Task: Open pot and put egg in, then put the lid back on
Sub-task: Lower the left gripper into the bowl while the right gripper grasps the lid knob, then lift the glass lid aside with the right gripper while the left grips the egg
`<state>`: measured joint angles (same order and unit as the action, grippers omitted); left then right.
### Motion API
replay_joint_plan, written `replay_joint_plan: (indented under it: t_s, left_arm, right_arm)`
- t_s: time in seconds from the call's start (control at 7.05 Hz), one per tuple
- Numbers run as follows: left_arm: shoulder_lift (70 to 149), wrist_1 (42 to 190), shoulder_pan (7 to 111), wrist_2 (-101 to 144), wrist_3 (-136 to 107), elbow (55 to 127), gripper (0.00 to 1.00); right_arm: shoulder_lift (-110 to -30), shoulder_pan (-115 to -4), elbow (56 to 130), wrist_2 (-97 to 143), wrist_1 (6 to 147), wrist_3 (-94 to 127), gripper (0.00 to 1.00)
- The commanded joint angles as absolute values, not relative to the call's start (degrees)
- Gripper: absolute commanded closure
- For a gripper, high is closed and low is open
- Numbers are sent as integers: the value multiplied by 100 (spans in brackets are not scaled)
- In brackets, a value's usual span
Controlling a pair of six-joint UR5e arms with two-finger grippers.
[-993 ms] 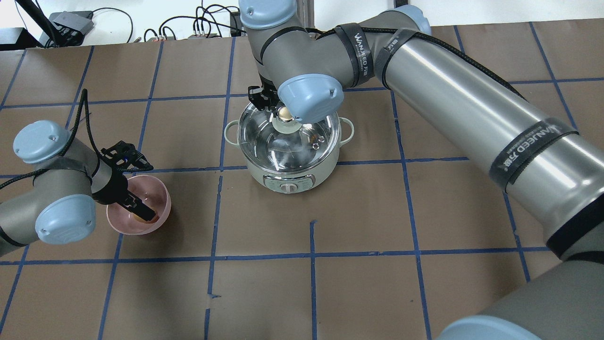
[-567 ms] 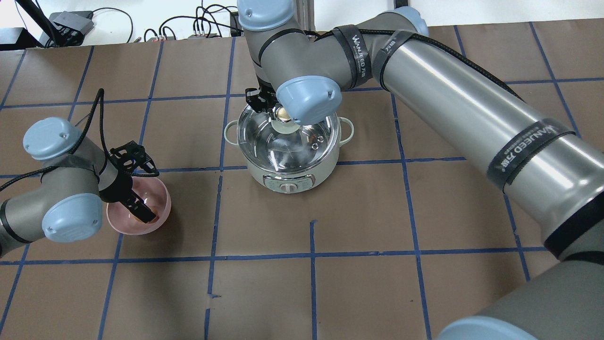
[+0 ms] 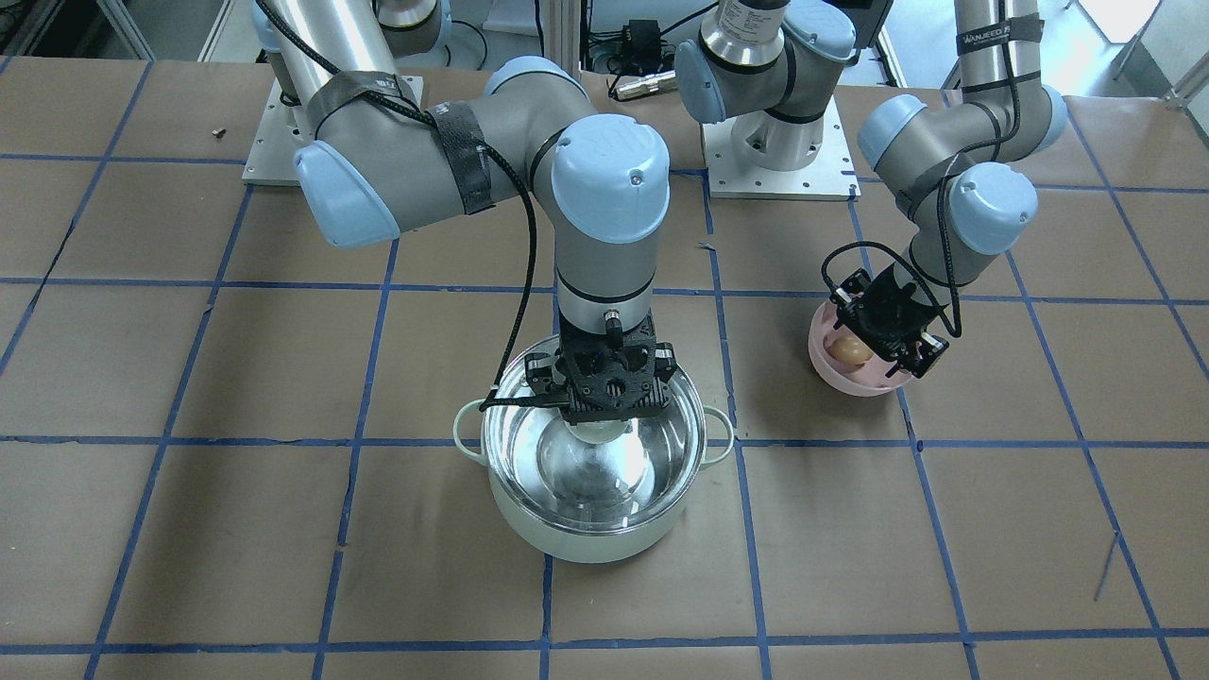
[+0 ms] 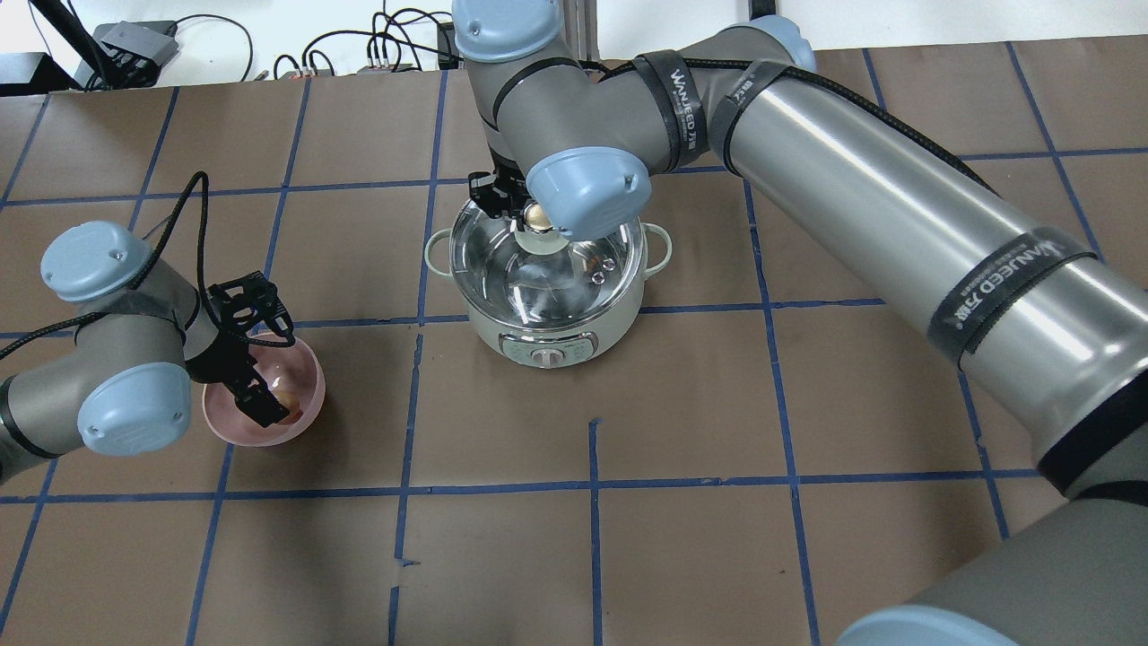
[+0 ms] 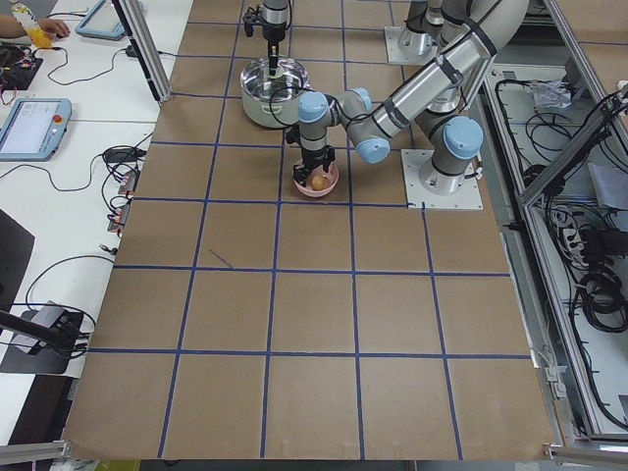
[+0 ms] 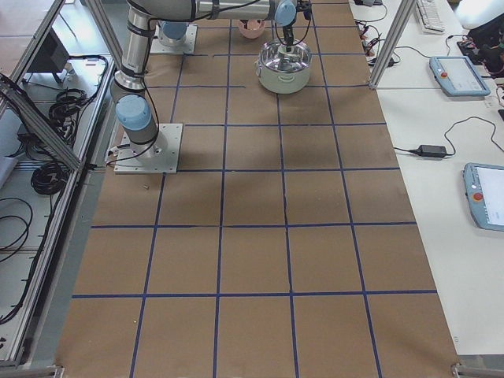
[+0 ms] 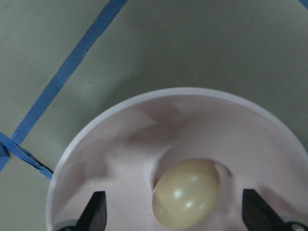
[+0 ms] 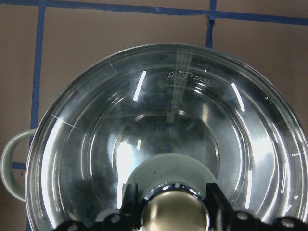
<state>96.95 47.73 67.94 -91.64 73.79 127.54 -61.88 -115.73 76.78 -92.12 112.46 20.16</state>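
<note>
The mint-green pot [image 4: 538, 345] stands mid-table with the glass lid [image 4: 538, 278] on it. My right gripper [image 8: 174, 201] is straight above it, its fingers [image 8: 130, 197] pressed to both sides of the beige knob [image 8: 174, 214]. The pot also shows in the front view [image 3: 586, 538], under the right gripper [image 3: 609, 416]. The tan egg [image 7: 186, 192] lies at the bottom of a pink bowl [image 7: 120, 144]. My left gripper [image 7: 175, 214] is open, reaching down into the bowl with one fingertip on each side of the egg, not touching it. The overhead view shows the left gripper [image 4: 265, 404] beside the egg [image 4: 287, 392].
The pink bowl [image 4: 309, 359] sits about one grid square to the left of the pot. The pot has a control dial [image 4: 545, 356] on its front and two loop handles [image 4: 661, 247]. Brown paper with blue tape lines covers the table. Cables lie past the far edge.
My left wrist has swung and shifted a little over the pink bowl, so the egg now shows beside the fingers. My right gripper has barely moved at the knob.
</note>
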Motion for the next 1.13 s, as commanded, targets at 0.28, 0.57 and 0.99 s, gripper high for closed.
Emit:
replay_joint_plan:
  t_s: [0.28, 0.57, 0.99]
  left_arm:
    - [9817, 4781, 6785, -9141, 7401, 12779, 7]
    - [9852, 4781, 6768, -9167, 7427, 12770, 22]
    - [9870, 4781, 6776, -9228, 6867, 12735, 64]
  right_arm:
    - [-6966, -11260, 7314, -9000, 10001, 1995, 90]
    - [-7276, -10637, 7269, -8712, 9336, 1662, 90]
    - [-7917, -9916, 7356, -8604, 8134, 128, 89]
